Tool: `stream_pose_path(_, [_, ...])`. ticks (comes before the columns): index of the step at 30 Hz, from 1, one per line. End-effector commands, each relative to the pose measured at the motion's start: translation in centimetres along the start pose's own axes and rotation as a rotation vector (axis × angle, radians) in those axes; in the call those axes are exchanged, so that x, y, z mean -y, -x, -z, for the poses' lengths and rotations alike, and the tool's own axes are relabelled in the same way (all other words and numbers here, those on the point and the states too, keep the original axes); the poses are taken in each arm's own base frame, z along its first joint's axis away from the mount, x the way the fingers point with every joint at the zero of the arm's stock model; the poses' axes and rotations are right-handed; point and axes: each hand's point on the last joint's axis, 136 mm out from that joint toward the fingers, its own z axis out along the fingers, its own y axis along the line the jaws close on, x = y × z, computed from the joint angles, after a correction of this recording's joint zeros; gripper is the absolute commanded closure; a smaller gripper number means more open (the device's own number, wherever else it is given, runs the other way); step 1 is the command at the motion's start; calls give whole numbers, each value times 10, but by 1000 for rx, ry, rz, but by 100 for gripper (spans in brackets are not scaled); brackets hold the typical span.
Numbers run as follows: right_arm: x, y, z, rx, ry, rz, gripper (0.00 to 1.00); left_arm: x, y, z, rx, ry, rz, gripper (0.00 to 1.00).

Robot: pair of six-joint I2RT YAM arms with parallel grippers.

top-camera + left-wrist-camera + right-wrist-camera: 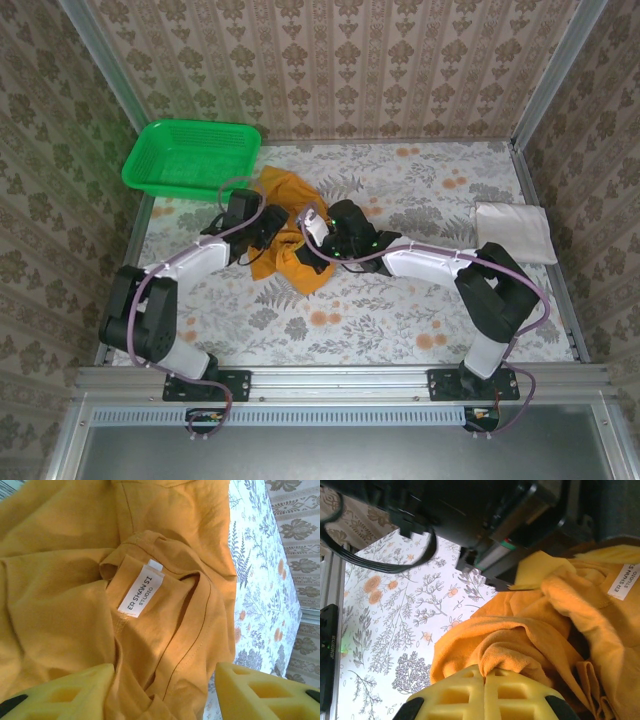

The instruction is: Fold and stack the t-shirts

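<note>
The mustard-orange t-shirt (285, 245) lies crumpled in the middle of the table, between both arms. My left gripper (165, 690) is open right over its collar, one yellow finger on each side of the neck hem; the white neck label (142, 590) shows just ahead. My right gripper (484, 680) is shut on a fold of the same shirt (530, 635), its yellow fingers (455, 695) pressed together with cloth pinched between them. The white t-shirt (515, 232) lies folded flat at the table's right side, away from both grippers.
A green mesh basket (190, 158) stands at the back left corner. The floral tablecloth (420, 190) covers the table, with metal frame rails along the left, right and near edges. The left arm's wrist (485, 525) hangs close above the shirt in the right wrist view.
</note>
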Motion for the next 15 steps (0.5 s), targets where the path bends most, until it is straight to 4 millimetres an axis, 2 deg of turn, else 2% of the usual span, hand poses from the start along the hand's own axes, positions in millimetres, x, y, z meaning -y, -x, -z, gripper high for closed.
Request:
stream_pose_path(1, [-4,1,-4,-2,20,22,100,0,9,18,37,43,-44,45])
stream_pose_path(8, [-2,3,-7,2,17,18,100,-3,0,5,-2,50,-37,49])
stream_pose_path(15, [1,5,-7,5,-1,16,100,8,-7,-8,-43,4,-28,59])
